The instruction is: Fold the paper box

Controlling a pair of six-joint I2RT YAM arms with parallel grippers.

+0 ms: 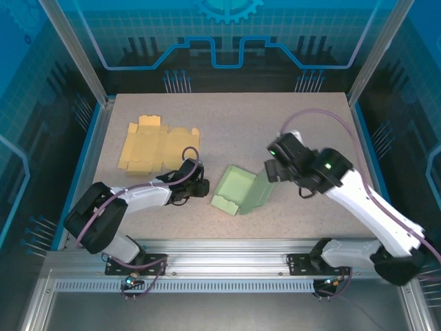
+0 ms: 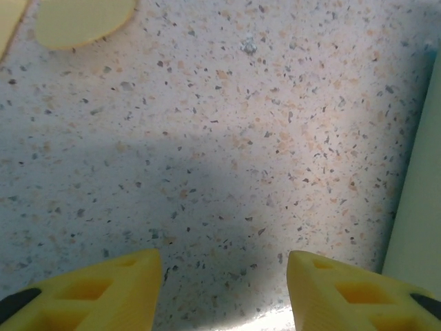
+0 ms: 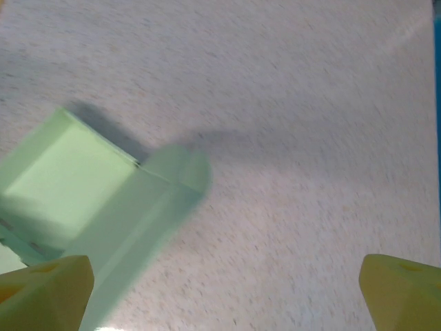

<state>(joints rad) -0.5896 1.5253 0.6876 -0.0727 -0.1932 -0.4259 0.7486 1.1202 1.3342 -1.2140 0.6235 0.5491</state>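
Note:
A light green paper box (image 1: 241,189), partly folded with its lid flap lying open to the right, rests mid-table. My left gripper (image 1: 200,187) sits low on the table just left of it, open, with bare tabletop between its yellow fingers (image 2: 103,289). The box's green edge (image 2: 420,207) runs down the right side of the left wrist view. My right gripper (image 1: 271,169) hovers above the box's right flap, open wide, nothing between its fingers (image 3: 48,286). In the right wrist view the green box (image 3: 76,186) lies at the lower left, blurred.
A flat yellow box blank (image 1: 155,145) lies unfolded at the back left, and a rounded tab of this yellow blank (image 2: 79,21) shows at the upper left. The speckled table (image 1: 310,124) is bordered by metal frame posts and blue side walls.

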